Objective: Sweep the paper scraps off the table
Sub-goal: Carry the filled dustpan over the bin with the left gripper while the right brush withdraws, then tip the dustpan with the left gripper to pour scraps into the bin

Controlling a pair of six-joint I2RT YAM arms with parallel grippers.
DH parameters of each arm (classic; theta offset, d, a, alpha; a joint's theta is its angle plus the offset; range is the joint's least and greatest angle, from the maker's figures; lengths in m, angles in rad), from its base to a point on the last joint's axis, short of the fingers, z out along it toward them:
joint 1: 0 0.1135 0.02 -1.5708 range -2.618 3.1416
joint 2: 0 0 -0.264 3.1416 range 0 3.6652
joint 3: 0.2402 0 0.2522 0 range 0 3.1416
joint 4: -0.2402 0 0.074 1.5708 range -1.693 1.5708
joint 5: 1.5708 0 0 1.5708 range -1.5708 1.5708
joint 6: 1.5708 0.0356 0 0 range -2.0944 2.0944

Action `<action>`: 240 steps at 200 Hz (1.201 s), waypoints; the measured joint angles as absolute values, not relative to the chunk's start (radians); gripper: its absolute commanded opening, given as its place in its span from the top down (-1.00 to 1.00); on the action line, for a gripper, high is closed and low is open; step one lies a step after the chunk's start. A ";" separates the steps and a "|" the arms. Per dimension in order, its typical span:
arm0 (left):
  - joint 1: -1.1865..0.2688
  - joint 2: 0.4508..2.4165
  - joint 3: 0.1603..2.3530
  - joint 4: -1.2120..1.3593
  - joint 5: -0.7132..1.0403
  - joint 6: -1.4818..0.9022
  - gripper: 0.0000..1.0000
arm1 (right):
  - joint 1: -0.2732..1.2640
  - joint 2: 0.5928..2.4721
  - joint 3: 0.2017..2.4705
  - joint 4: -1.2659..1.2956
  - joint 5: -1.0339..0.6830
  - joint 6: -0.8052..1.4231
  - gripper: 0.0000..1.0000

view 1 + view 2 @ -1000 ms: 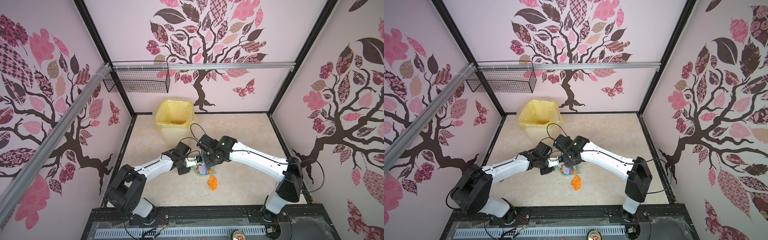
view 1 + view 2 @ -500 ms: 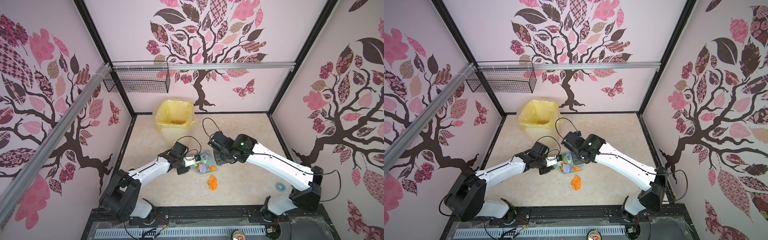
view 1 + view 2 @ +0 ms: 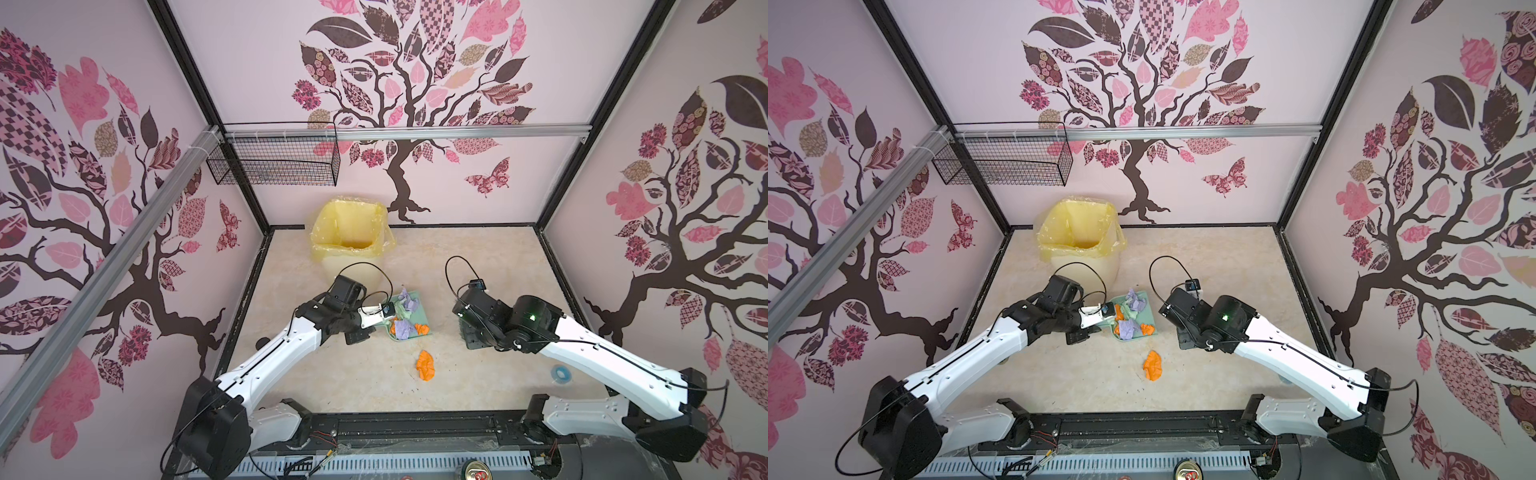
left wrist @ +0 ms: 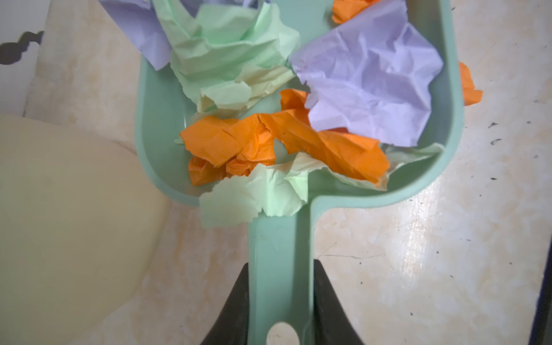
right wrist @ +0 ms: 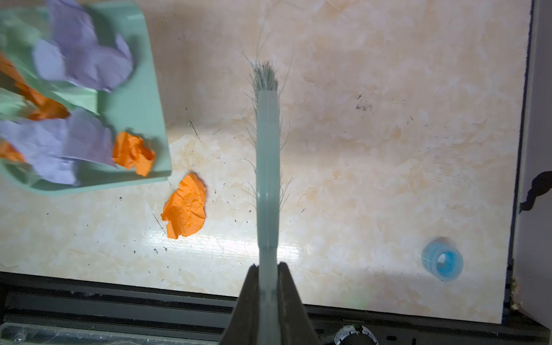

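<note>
bin (image 3: 332, 268): you've got a pale one with a yellow plastic liner, standing at the back
wire basket (image 3: 274, 166): black mesh, hanging off the metal rail (image 3: 457, 132), up and left of the bin
dustpan (image 3: 420, 309): mint green, in front of the bin, handle toward the left
brush (image 5: 268, 143): same green, you only see it in the right wrist view, scruffy bristles, apart from the dustpan
blue thing (image 3: 561, 374): small see-through ring or cap near the front right corner, can't tell which
can (image 3: 477, 471): just its top, at the very front edge
</note>
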State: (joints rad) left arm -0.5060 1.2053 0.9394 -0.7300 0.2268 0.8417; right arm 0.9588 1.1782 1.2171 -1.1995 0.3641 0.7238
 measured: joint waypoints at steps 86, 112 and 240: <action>-0.191 1.237 1.467 -1.167 0.349 1.068 1.00 | 0.946 1.151 1.081 -1.093 0.323 0.736 1.00; -0.099 1.335 1.627 -1.295 0.398 1.143 1.00 | 0.945 1.151 1.069 -1.066 0.312 0.735 1.00; 0.086 1.918 2.452 -1.616 0.375 1.294 1.00 | 0.934 1.139 0.966 -0.997 0.282 0.734 1.00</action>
